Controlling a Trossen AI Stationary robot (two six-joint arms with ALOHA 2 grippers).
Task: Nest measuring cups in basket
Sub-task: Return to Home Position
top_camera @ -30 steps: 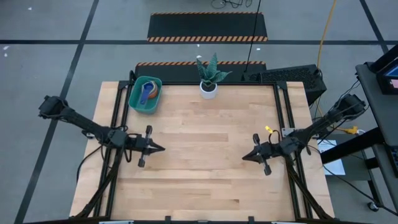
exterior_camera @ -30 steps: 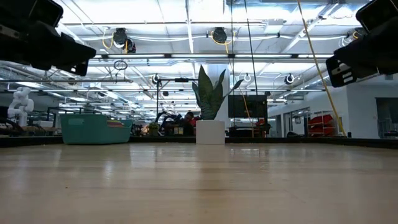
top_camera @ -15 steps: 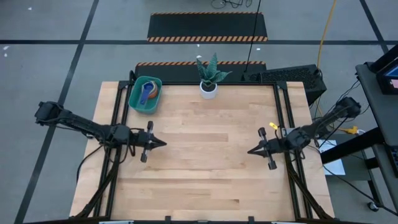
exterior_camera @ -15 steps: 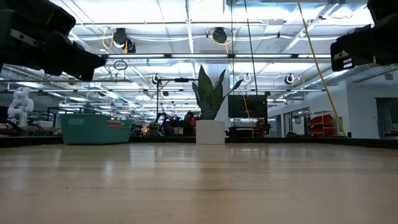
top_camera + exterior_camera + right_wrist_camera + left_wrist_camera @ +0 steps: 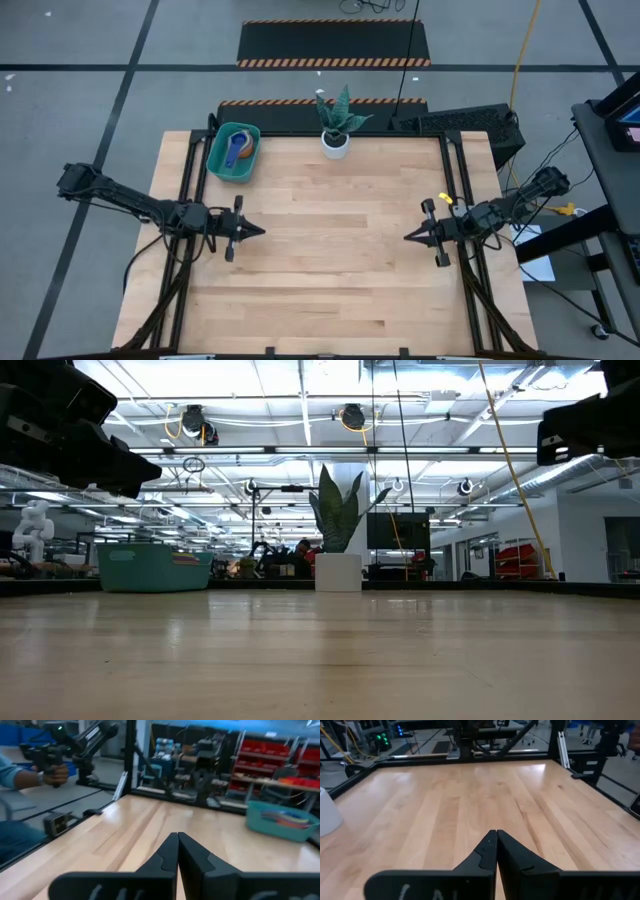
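Note:
The teal basket (image 5: 234, 152) stands at the table's far left corner, with measuring cups (image 5: 240, 149) lying inside it, blue and orange ones showing; in the right wrist view the basket (image 5: 278, 821) shows coloured cups (image 5: 287, 818) at its rim. My left gripper (image 5: 262, 231) hovers shut over the table's left side, pointing toward the middle, well nearer than the basket. My right gripper (image 5: 407, 238) hovers shut over the table's right side, pointing toward the middle. Neither holds anything.
A small white pot with a green plant (image 5: 336, 141) stands at the middle of the far edge. Bare wooden tabletop (image 5: 330, 250) lies between the two grippers. Black frame rails run along both sides. A person's hand (image 5: 50, 772) shows beyond the table in the right wrist view.
My right gripper has drawn back toward the table's right edge, rising a little and rolling about its own line; it stays shut. My left gripper has hardly shifted. The basket and cups have kept still.

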